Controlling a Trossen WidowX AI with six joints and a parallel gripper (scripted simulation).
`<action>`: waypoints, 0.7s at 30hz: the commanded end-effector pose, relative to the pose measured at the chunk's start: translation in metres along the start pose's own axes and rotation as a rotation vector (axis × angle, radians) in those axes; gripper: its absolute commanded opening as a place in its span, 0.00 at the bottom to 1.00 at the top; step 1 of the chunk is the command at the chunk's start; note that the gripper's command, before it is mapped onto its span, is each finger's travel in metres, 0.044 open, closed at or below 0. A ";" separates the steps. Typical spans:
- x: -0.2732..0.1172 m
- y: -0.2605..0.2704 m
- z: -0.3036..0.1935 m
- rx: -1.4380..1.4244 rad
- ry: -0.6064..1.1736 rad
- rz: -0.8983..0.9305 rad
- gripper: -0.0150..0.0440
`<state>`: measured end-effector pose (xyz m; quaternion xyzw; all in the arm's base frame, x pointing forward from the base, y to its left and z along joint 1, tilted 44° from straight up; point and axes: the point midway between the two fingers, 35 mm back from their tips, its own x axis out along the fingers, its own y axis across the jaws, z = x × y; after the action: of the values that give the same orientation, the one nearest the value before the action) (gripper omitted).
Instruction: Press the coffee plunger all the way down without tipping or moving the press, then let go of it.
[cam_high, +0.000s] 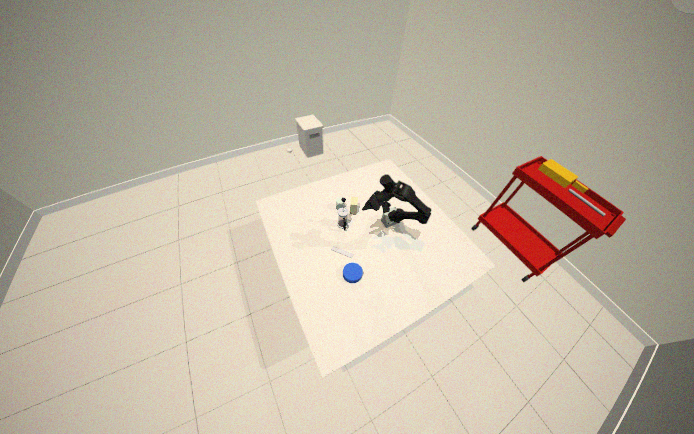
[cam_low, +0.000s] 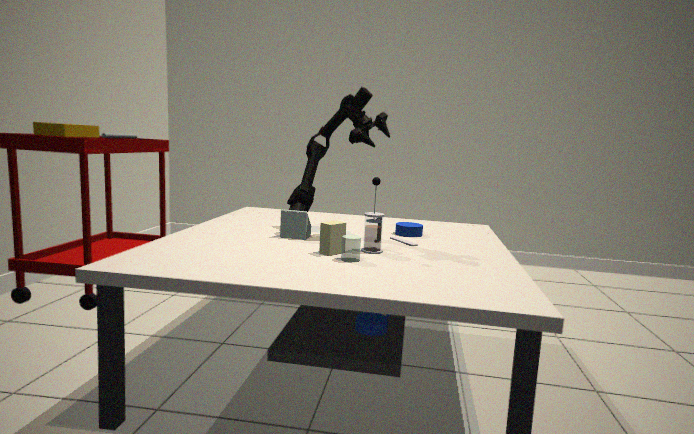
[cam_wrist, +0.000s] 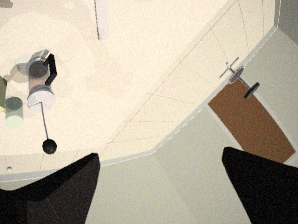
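The coffee press (cam_high: 341, 218) (cam_low: 372, 233) (cam_wrist: 39, 81) stands upright on the table (cam_high: 409, 286) (cam_low: 230, 271). It is a clear cylinder with a pale lid and a dark side handle. Its black plunger knob (cam_high: 343, 200) (cam_low: 376, 181) (cam_wrist: 49, 146) stands high above the lid on a thin rod, so the plunger is raised. My gripper (cam_high: 364, 208) (cam_low: 381, 141) (cam_wrist: 163, 158) is open and empty, with its fingers wide apart. It hangs above the knob's height and does not touch the press. In the wrist view the knob lies left of the gap between the fingers.
A translucent green cylinder (cam_low: 351, 248) (cam_wrist: 14, 112) and a yellow-green block (cam_high: 354, 206) (cam_low: 332, 238) stand close to the press. A blue-grey box (cam_low: 294, 224) is near the arm's base. A thin light strip (cam_high: 342, 251) (cam_low: 403, 241) (cam_wrist: 101, 20) and a blue disc (cam_high: 352, 272) (cam_low: 408, 229) lie on the press's other side.
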<state>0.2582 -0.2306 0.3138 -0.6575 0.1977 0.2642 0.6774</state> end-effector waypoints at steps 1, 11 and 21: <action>0.001 0.001 -0.001 0.017 0.001 0.000 0.98; 0.030 0.049 -0.051 0.844 0.042 -0.038 1.00; 0.058 0.120 -0.092 1.853 0.048 -0.134 1.00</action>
<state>0.2498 -0.2951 0.2291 -0.1754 0.3108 0.0664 0.9318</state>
